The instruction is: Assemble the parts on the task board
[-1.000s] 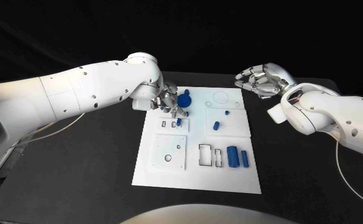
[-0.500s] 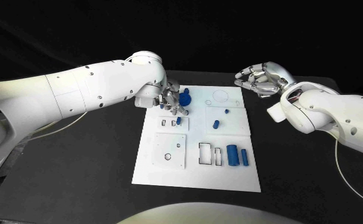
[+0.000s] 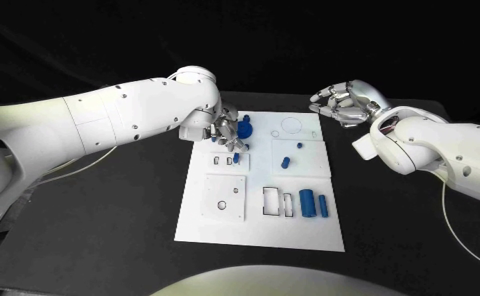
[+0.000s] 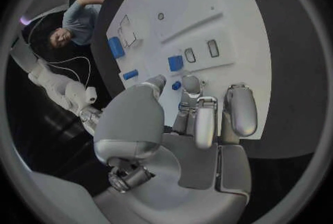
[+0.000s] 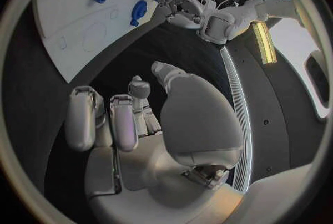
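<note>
Your left hand [image 3: 222, 132] hovers over the task board [image 3: 260, 223], fingers apart, holding nothing; your right hand [image 3: 343, 104] is partly open, empty.

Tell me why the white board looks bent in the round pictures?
Left wrist view: a fisheye lens curves the straight edges of the task board. Right wrist view: the same bending shows on the board. Head view: the board's edges run straight.
</note>
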